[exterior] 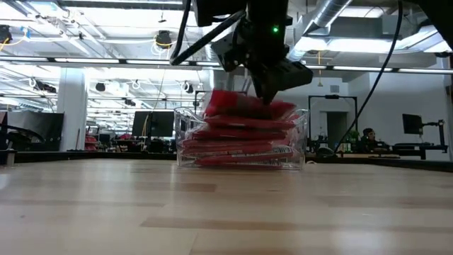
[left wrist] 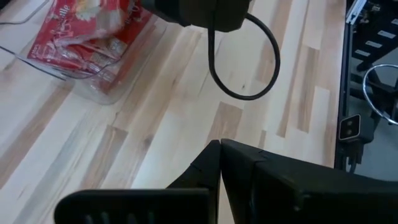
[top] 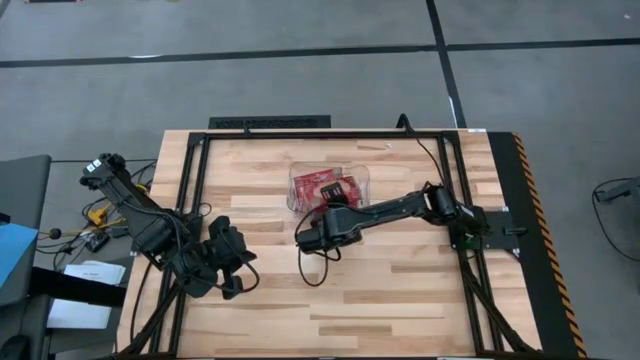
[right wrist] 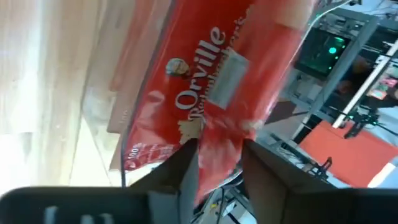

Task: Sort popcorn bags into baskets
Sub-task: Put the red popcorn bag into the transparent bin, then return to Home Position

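Observation:
The clear plastic bin [top: 362, 175] stands at the middle of the table toward its far edge and holds a stack of red popcorn bags [exterior: 241, 145]. The top bag [exterior: 241, 106] lies tilted on the stack, above the rim. My right gripper [exterior: 272, 95] is at the bin's near side, over that top bag, with its fingers [right wrist: 186, 171] close on either side of the bag's red end. My left gripper [top: 232, 270] rests shut near the table's left, away from the bin [left wrist: 93, 87]. My right gripper has the top popcorn bag's end [right wrist: 217, 146] between its two fingers, the wrapper crumpled there. It comes slanting down from the table's right side. The bag lies tilted on the stack in the bin [exterior: 212, 99], printed face up; how far back it reaches does not show.
A black cable loop [top: 315, 265] hangs from the right arm over the wood on the bin's near side. Black frame rails [top: 195, 200] run along the table's left, right and far edges. Open wood lies toward the near edge [top: 380, 310].

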Robot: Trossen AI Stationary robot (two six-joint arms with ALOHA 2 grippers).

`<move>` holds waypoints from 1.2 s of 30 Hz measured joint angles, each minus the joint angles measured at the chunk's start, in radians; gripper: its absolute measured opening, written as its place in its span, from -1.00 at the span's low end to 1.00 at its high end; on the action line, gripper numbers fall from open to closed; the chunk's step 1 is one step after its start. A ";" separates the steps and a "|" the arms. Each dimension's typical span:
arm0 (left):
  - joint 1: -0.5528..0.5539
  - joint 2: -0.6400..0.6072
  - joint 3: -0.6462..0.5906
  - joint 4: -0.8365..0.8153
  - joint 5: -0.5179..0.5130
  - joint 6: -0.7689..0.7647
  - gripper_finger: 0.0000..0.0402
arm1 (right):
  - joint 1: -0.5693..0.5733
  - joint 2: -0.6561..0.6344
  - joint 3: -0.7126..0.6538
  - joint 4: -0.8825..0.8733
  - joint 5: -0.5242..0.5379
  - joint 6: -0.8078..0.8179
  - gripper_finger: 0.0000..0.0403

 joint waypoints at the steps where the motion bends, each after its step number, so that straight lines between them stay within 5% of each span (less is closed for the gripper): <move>1: 0.000 0.000 0.000 0.000 -0.001 0.000 -1.00 | 0.000 0.000 0.000 -0.001 -0.007 0.000 -0.25; 11: -0.001 0.000 0.000 -0.001 -0.002 -0.001 -1.00 | -0.032 -0.008 0.087 0.025 -0.106 -0.026 0.11; 16: -0.001 0.000 0.000 0.000 -0.003 -0.004 -1.00 | -0.063 -0.008 0.150 0.038 -0.117 -0.026 0.12; 22: -0.033 -0.055 0.011 0.032 -0.064 0.002 -1.00 | -0.061 -0.023 0.366 0.059 -0.279 0.021 0.07; 30: -0.187 -0.331 0.008 0.033 -0.426 0.113 -1.00 | -0.073 -0.355 0.239 0.346 -0.450 0.079 0.03; 36: -0.204 -0.565 -0.179 0.035 -0.447 0.146 -1.00 | -0.104 -0.577 0.081 0.538 -0.636 0.062 -0.01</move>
